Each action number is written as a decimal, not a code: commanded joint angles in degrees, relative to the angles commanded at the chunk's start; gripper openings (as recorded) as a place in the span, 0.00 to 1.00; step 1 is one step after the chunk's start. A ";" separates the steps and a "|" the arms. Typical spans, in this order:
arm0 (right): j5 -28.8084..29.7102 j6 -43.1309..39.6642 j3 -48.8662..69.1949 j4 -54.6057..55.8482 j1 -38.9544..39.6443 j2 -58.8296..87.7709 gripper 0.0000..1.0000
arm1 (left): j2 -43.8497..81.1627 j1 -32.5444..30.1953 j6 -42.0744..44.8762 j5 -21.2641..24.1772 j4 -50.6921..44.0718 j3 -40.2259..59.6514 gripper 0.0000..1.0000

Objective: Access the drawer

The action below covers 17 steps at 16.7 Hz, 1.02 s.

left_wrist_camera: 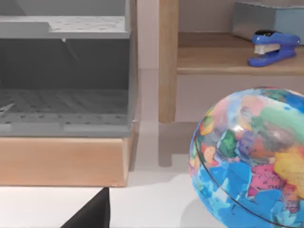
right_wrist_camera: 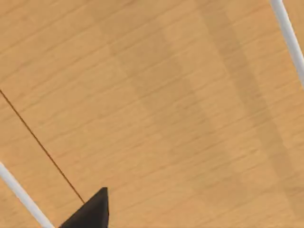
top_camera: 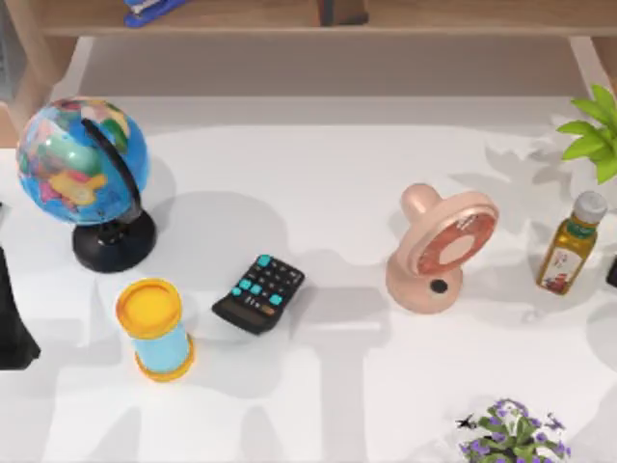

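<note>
The left wrist view looks at a grey, box-like compartment with a perforated floor (left_wrist_camera: 64, 102) resting above a light wooden front panel (left_wrist_camera: 61, 161); this looks like the drawer unit, standing off the table's far left. A dark part of my left gripper (left_wrist_camera: 90, 216) shows low in that view, well short of the unit. From above, my left arm (top_camera: 12, 318) is a dark shape at the table's left edge. My right arm (top_camera: 612, 273) just shows at the right edge. Its gripper (right_wrist_camera: 90, 211) hangs over a wooden surface (right_wrist_camera: 156, 95) crossed by white bars.
A globe (top_camera: 82, 164) stands at the left, close to my left arm. A yellow-and-blue hourglass (top_camera: 154, 328), a calculator (top_camera: 258, 293), a pink fan (top_camera: 443, 249) and an oil bottle (top_camera: 571, 243) stand across the table. A blue stapler (left_wrist_camera: 270, 46) lies on the wooden shelf (left_wrist_camera: 223, 59).
</note>
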 joint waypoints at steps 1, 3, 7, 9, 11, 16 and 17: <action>0.79 -5.26 0.90 2.54 0.65 3.64 1.00 | 0.00 0.00 0.00 0.00 0.00 0.00 1.00; 2.33 -14.54 2.45 7.13 1.95 10.09 1.00 | 0.00 0.00 0.00 0.00 0.00 0.00 1.00; 4.76 -26.46 4.33 13.51 4.04 18.76 1.00 | 0.00 0.00 0.00 0.00 0.00 0.00 1.00; 5.32 -28.73 4.70 14.86 4.53 20.55 1.00 | 0.00 0.00 0.00 0.00 0.00 0.00 1.00; 5.39 -28.99 4.75 15.02 4.59 20.75 1.00 | 0.00 0.00 0.00 0.00 0.00 0.00 1.00; 5.39 -28.96 5.34 14.54 4.52 20.93 1.00 | 0.00 0.00 0.00 0.00 0.00 0.00 1.00; 5.59 -28.99 6.32 14.07 4.77 21.38 1.00 | 0.00 0.00 0.00 0.00 0.00 0.00 1.00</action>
